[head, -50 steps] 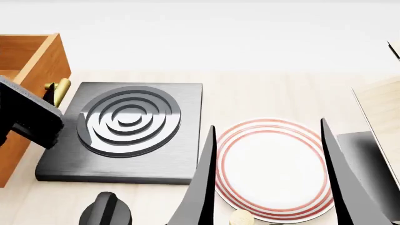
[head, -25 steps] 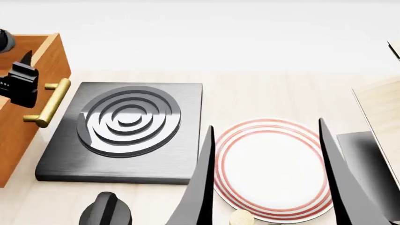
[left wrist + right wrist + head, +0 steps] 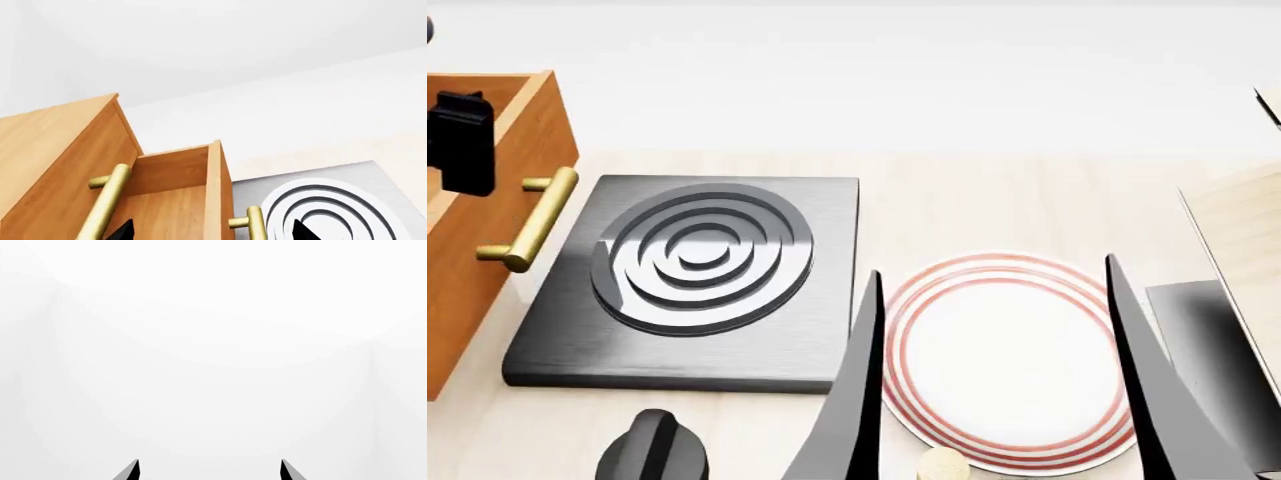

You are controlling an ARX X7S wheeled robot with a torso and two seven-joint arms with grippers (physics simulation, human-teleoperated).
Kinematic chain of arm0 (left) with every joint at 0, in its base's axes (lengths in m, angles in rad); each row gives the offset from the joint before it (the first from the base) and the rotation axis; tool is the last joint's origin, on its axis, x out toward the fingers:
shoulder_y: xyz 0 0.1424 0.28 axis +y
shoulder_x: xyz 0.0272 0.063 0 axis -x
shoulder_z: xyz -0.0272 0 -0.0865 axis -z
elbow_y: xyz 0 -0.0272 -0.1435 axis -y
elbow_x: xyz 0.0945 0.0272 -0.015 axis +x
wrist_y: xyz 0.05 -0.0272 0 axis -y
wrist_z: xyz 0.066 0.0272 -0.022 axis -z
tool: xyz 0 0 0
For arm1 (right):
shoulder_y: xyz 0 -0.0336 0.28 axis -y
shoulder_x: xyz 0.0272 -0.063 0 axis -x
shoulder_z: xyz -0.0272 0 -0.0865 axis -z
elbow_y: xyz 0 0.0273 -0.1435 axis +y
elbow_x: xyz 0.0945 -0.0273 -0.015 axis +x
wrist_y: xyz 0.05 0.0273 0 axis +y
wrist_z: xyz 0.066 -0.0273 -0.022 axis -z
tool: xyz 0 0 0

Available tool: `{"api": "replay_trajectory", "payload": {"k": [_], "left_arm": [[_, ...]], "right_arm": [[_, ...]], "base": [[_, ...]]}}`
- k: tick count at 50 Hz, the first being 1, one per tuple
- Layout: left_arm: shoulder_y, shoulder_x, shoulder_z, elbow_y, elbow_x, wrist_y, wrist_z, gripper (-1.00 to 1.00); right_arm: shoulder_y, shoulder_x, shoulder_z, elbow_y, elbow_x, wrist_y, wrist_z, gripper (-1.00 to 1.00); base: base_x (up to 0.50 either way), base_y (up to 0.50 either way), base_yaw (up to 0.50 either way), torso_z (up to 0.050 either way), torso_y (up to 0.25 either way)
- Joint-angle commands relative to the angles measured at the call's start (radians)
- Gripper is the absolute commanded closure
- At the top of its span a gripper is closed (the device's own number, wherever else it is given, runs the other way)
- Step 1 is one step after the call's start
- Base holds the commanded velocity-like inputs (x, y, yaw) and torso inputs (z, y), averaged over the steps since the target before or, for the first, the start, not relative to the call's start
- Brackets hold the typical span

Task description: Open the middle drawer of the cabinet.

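Note:
The middle drawer (image 3: 487, 150) of the orange-brown cabinet (image 3: 53, 150) stands pulled out at the far left of the head view, its brass bar handle (image 3: 527, 222) free. In the left wrist view, the drawer's front panel (image 3: 217, 190) and handle (image 3: 257, 225) lie between my left gripper's black fingertips (image 3: 300, 232). My left gripper (image 3: 210, 232) is open and holds nothing. It shows in the head view (image 3: 461, 145) above the drawer, apart from the handle. My right gripper (image 3: 994, 270) is open and empty over the plate, facing blank white in its wrist view (image 3: 209, 465).
A dark stove plate (image 3: 701, 275) with ring burner lies beside the drawer. A white plate with red rings (image 3: 1008, 360) sits right of it. A black knob-like object (image 3: 654, 450) is at the front. A pale wood box (image 3: 1241, 240) stands at right. Another drawer's handle (image 3: 103, 205) shows on the cabinet front.
My left gripper has come off the brass handle and moved up and back over the drawer. The drawer stays pulled out. The right arm has barely moved.

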Motion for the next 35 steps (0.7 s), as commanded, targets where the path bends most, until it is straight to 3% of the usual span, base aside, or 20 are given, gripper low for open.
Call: {"api": "replay_trajectory", "payload": {"k": [1, 35], "left_arm": [[-0.006, 0.048, -0.025, -0.053, -0.001, -0.018, 0.039, -1.0], [-0.036, 0.179, -0.006, -0.366, 0.069, 0.06, 0.107, -1.0]], "right_arm": [[0.0, -0.021, 0.023, 0.0, -0.013, -0.002, -0.027, -1.0], [0.006, -0.021, 0.016, 0.0, -0.017, 0.012, -0.031, -1.0]], "base": [[0.0, 0.0, 0.0, 0.0, 0.0], [0.0, 0.0, 0.0, 0.0, 0.0]]}}
